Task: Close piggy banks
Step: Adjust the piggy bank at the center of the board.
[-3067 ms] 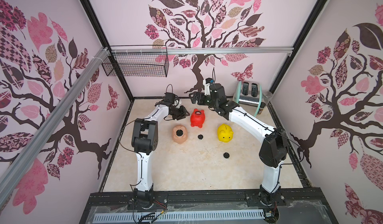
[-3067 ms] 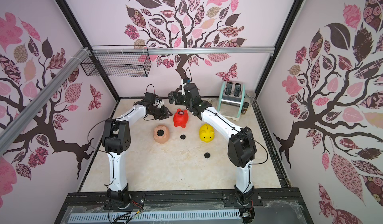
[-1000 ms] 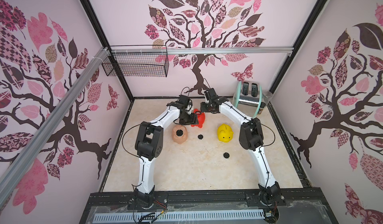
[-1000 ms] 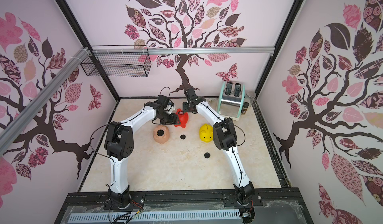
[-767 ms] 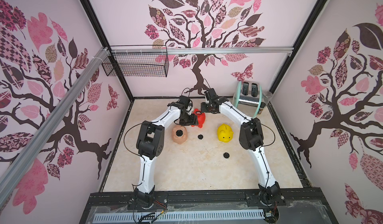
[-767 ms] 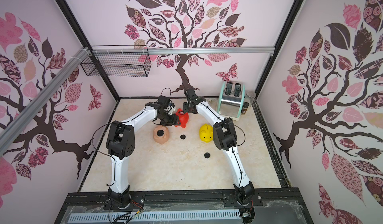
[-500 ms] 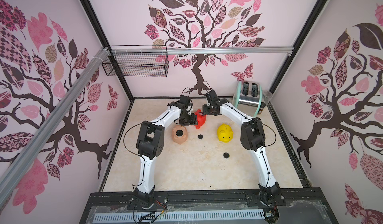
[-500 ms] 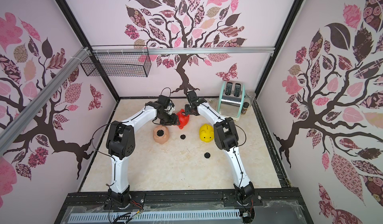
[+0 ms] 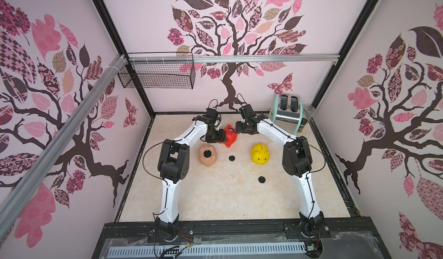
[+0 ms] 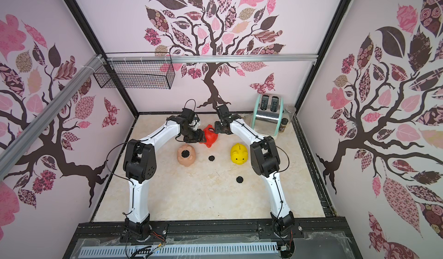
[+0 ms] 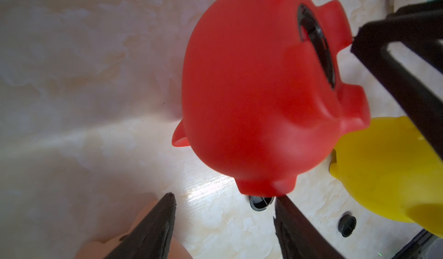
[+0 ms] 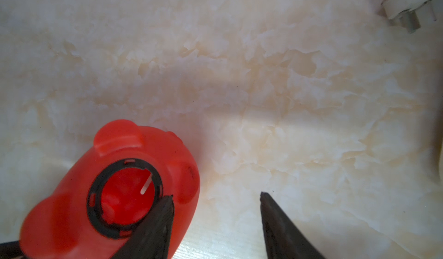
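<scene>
Looking down, we see the glossy red plastic piggy bank [image 9: 230, 135] tipped over at 12 o'clock on the beige marbled tabletop [image 9: 215, 198], its round belly hole [image 12: 124, 195] unplugged. We find the left gripper [image 11: 223, 199] released at its 9 o'clock and the right gripper [image 12: 217, 195] released at its 2 o'clock, neither grasping it.

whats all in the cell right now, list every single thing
red piggy bank: 1, red, tipped over between both grippers, belly hole unplugged
peach piggy bank: 1, peach-pink, belly up, near left arm
yellow piggy bank: 1, yellow, upright, near right arm
black plugs: 2, black, loose on table
toaster: 1, chrome and mint, back right corner
jar: 1, clear, beside toaster
wire basket: 1, black, back wall
table: 1, cream marble
left gripper: 1, black, open
right gripper: 1, black, open
</scene>
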Robot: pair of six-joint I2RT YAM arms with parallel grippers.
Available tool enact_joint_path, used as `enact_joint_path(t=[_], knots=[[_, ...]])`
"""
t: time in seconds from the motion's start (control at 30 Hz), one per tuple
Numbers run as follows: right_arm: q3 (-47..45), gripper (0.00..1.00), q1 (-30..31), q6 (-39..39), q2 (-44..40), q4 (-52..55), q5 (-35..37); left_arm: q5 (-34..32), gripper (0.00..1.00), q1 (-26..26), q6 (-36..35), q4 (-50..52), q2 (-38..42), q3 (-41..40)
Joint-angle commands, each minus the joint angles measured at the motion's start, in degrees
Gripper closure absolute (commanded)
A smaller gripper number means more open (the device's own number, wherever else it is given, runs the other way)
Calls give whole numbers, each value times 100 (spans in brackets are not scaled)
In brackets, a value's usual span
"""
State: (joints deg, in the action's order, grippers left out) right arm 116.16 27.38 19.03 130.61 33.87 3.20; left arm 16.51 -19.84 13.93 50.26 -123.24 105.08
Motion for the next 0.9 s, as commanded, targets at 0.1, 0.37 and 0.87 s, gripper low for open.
enact_joint_path(t=[0.1,0.37,0.87], knots=[[42,38,24,-79,-325,-84,-26,-43,32,155,33,133,-97,144],[688,35,22,62,34,-123,-318,107,32,116,26,61,275,-71],[2061,36,16,224,1363,35,-277,12,28,-55,-167,-36,86,46]])
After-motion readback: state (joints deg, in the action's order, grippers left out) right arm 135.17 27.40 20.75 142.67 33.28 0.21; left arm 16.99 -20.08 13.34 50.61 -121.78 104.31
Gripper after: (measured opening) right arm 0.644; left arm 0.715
